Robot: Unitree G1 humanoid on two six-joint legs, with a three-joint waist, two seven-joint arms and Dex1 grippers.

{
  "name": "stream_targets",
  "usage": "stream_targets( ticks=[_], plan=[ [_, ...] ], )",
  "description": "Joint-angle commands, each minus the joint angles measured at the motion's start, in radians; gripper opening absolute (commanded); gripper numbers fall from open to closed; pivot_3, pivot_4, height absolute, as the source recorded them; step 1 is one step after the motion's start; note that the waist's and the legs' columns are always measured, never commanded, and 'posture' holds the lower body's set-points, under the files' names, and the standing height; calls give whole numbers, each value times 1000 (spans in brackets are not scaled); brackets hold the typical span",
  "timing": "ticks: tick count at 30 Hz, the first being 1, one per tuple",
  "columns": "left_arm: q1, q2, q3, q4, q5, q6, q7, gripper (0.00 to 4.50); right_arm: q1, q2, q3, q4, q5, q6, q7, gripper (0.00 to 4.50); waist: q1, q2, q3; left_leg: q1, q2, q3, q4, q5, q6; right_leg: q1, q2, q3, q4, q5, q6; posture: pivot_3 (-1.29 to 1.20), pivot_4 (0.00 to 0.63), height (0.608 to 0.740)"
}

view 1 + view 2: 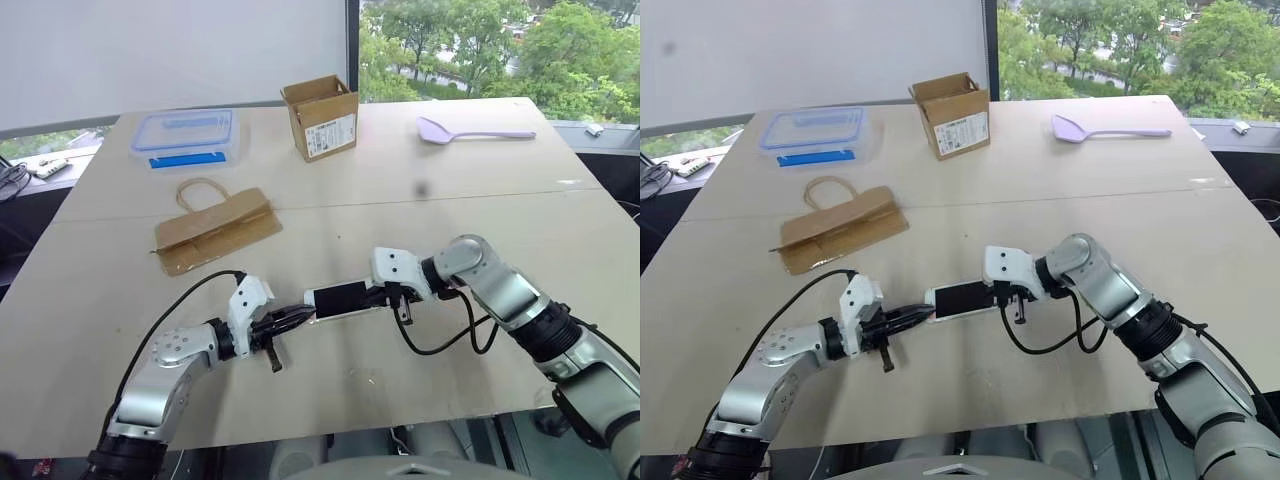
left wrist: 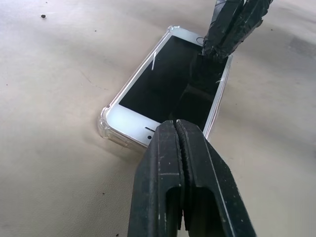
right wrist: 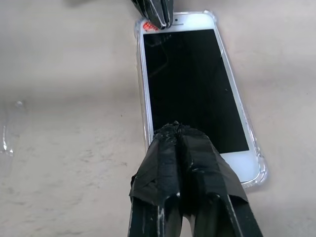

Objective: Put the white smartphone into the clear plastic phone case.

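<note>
White smartphone (image 3: 195, 89) lies screen up on the tan table (image 1: 420, 330), just in front of the robot and between its two grippers, and it already sits inside the clear plastic phone case (image 2: 106, 123) — the transparent rim and bumper corners wrap its edges in both wrist views. The left gripper (image 2: 176, 129) has its black fingers pressed together, gripping nothing, with the tips at the phone's earpiece end. The right gripper (image 3: 178, 129), its fingers wrapped in black tape, is likewise clenched and empty, its tips over the screen near the home-button end; whether either one actually presses on the glass cannot be told for sure.

Judging by how things lie, the main step is done — the phone is in the shell. What looks left is seating: the corner by the left gripper seems to stand slightly proud of the case wall, so a final push there and a check of the far corners may be needed.

Farther back, well apart, are a folded brown paper bag (image 1: 215, 235), a clear storage box with a blue-rimmed lid (image 1: 186, 137), a small open cardboard box (image 1: 321, 118) and a lilac spatula (image 1: 470, 130).
</note>
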Motion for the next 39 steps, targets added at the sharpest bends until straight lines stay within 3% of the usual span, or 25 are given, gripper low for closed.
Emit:
stream_targets(
  ticks=[1, 4, 6, 11, 15, 19, 20, 22, 24, 25, 26, 29, 30, 31, 36, 39],
  plan=[
    [6, -4, -31, 17, 20, 13, 1, 38, 65, -4, 218, 186, -150, 79, 42, 0, -1, 2, -8, 1, 0, 0, 0, 0, 0, 1, 0, 0, 0, 0, 0, 0, 150, 740],
    [14, -7, -38, -5, 23, 23, 9, 38, 51, 68, 286, 329, -228, 31, 34, 0, -8, 0, -22, 5, 1, -1, -1, 0, 0, 3, -1, 1, 0, 0, 0, 0, 150, 740],
    [17, -7, -38, -23, 20, 33, 16, 38, 47, 108, 264, 371, -238, 12, 19, 0, -14, -1, -24, 19, 5, 2, -4, -3, -5, 12, -8, 0, -1, -1, 0, 0, 150, 740],
    [14, -15, -10, -65, -18, 56, 28, 38, 83, 157, 37, 242, -108, -6, -55, 0, -27, 7, -25, 23, 5, -2, -4, -6, -10, 13, -20, -12, -2, -1, 0, 0, 150, 740],
    [4, -39, 20, -108, -70, 87, 51, 38, 162, 164, -155, 69, 6, -56, -121, 0, -25, 6, -3, 18, 4, -4, -4, -6, -10, 10, -27, -25, -2, -1, 0, 0, 150, 740],
    [-22, -73, 66, -139, -129, 116, 90, 38, 265, 123, -298, -94, 96, -74, -157, 0, -15, 7, 8, -4, -2, -2, -2, -2, -4, -9, -25, -30, 2, 5, 1, 0, 150, 740],
    [-32, -79, 77, -142, -136, 119, 102, 267, 284, 116, -330, -126, 120, -67, -170, 598, -8, 5, 11, -6, -3, -2, -1, -2, -4, -9, -23, -30, 1, 6, -1, 0, 150, 740],
    [-48, -82, 95, -148, -160, 136, 113, 897, 319, 100, -384, -190, 168, -44, -185, 1352, -2, 2, 13, -16, -2, -2, -1, -2, -5, -17, -20, -32, -1, 9, 1, 0, 150, 740],
    [-54, -74, 111, -157, -179, 143, 111, 1839, 356, 81, -439, -253, 194, -32, -219, 2340, -1, 1, 18, -23, -2, -2, -2, -3, -5, -23, -19, -32, -2, 9, 1, 0, 150, 740],
    [-52, -71, 124, -164, -191, 151, 115, 2039, 380, 69, -469, -291, 210, -21, -233, 2592, -1, 0, 21, -23, -2, -2, -2, -3, -5, -23, -19, -32, -2, 9, 1, 0, 150, 740],
    [-44, -63, 139, -176, -203, 155, 110, 2642, 409, 54, -503, -335, 226, -8, -247, 3169, -1, -1, 24, -24, -2, -3, -2, -4, -5, -23, -19, -32, -3, 9, 1, 0, 150, 740],
    [-12, -40, 187, -209, -240, 177, 108, 3740, 497, 14, -586, -455, 278, 43, -282, 4307, -1, -2, 28, -29, -2, -5, -1, -4, -5, -26, -19, -34, -4, 9, 2, 0, 150, 740],
    [4, -31, 208, -225, -251, 184, 113, 4320, 537, -2, -614, -496, 282, 48, -299, 4500, -1, -3, 29, -29, -2, -5, -1, -4, -5, -26, -19, -34, -5, 8, 2, 0, 150, 740],
    [25, -20, 225, -242, -254, 184, 114, 4474, 579, -17, -643, -534, 289, 54, -315, 4500, 0, -4, 30, -29, -2, -5, -1, -4, -5, -26, -19, -34, -5, 8, 2, 0, 150, 740],
    [178, 52, 319, -313, -290, 213, 76, 4474, 824, -84, -806, -713, 334, 73, -355, 4500, 1, -5, 33, -30, -1, -6, 0, -4, -5, -25, -19, -36, -6, 5, 4, 0, 150, 740],
    [226, 46, 365, -310, -285, 213, 116, 4474, 926, -84, -877, -766, 345, 65, -387, 4500, 1, -6, 33, -30, -1, -6, 1, -4, -5, -25, -18, -36, -5, 4, 2, 0, 150, 740]
  ],
)
